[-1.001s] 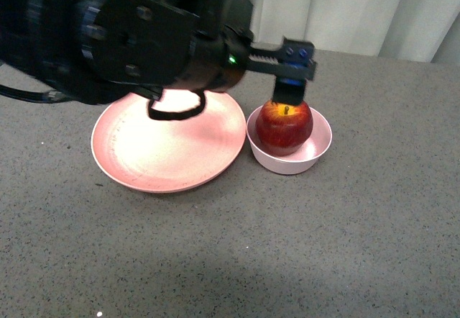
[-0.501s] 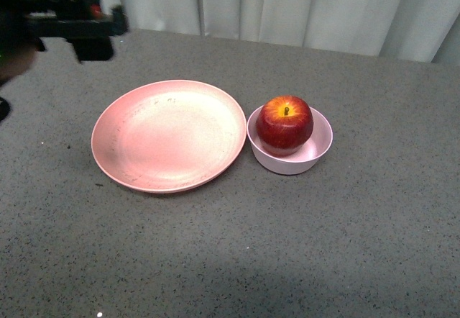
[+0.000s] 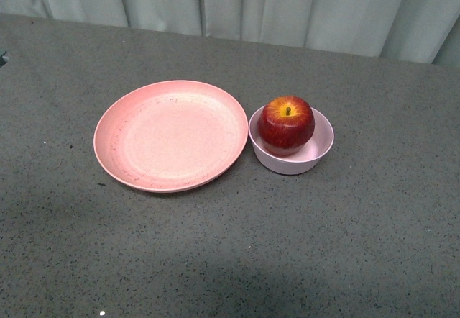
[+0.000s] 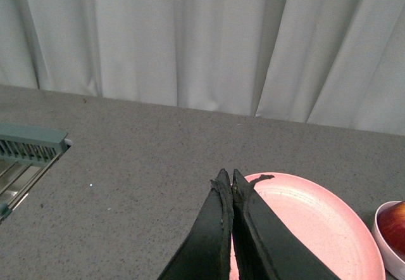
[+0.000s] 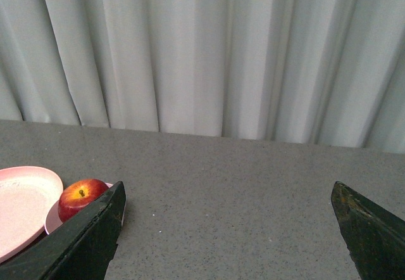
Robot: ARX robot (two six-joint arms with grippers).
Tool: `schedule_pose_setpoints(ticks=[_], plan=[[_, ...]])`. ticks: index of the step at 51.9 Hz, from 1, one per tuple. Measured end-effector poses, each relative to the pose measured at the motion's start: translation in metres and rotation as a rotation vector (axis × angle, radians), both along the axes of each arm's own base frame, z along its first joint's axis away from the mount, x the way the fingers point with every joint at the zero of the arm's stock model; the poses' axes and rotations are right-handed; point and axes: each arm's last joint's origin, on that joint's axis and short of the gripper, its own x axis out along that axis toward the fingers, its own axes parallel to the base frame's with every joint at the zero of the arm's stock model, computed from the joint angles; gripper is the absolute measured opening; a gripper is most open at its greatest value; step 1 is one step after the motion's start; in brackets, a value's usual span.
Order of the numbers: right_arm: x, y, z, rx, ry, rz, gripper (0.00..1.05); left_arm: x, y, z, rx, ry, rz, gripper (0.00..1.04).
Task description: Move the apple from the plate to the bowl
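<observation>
Apple [image 3: 286, 124] in bowl [image 3: 317, 155]; left claw [image 4: 227, 180] together, now out of front view.

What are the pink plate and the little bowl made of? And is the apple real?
The plate looks like matte plastic or a similar composite: dull salmon surface with faint scuffs, no glassy shine. The bowl seems the same sort, pale pink and matte. The apple has glossy, waxy red skin and a stem; the pictures can't settle whether it's real or a plastic fake.

Apple [image 3: 286, 124] in bowl [image 3: 318, 154], bowl just right of plate [image 3: 170, 134]; both on table [image 3: 230, 260]
</observation>
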Motion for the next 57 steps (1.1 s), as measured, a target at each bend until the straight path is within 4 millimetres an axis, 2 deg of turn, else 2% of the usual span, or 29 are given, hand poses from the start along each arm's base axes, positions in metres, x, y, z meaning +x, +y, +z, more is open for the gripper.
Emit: schedule_pose_setpoints(ticks=[24, 57], plan=[[0.0, 0.0, 0.0, 0.0, 0.0, 0.0, 0.95, -0.042, 0.024, 0.0, 0.0, 0.007, 0.01, 0.04], [0.0, 0.0, 0.0, 0.0, 0.0, 0.0, 0.95, -0.071, 0.024, 0.009, 0.0, -0.026, 0.009, 0.04]])
